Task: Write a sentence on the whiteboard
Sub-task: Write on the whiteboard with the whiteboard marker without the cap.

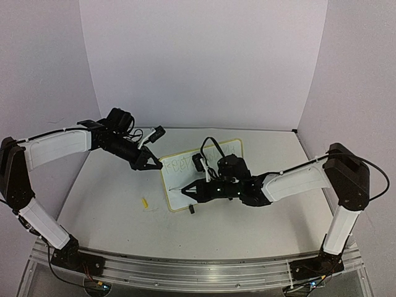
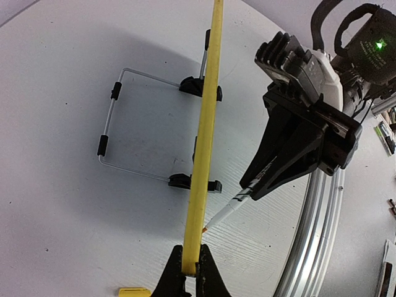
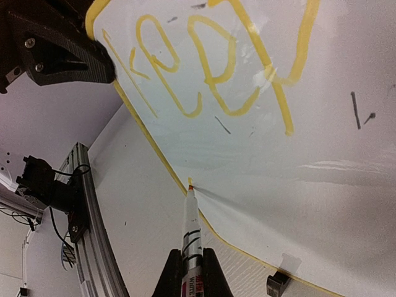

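Clamping the whiteboard [image 1: 179, 179] rim, the left gripper [image 1: 154, 165] has its fingers together. The right gripper [image 1: 189, 190] squeezes a marker [image 3: 191, 232], tip at the board's edge below the sentence [image 3: 207, 71].

Bright, even, diffuse light; soft shadows. Wrist views fisheye-bent at edges. Glare streak on whiteboard [image 3: 337, 166] up-right of right fingers [image 3: 167, 278]; fingers slightly soft.

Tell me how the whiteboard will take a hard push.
Likely light: the whiteboard shows edge-on as a slim strip. It might tip on its wire stand, but the left gripper pinching its rim should steady it.
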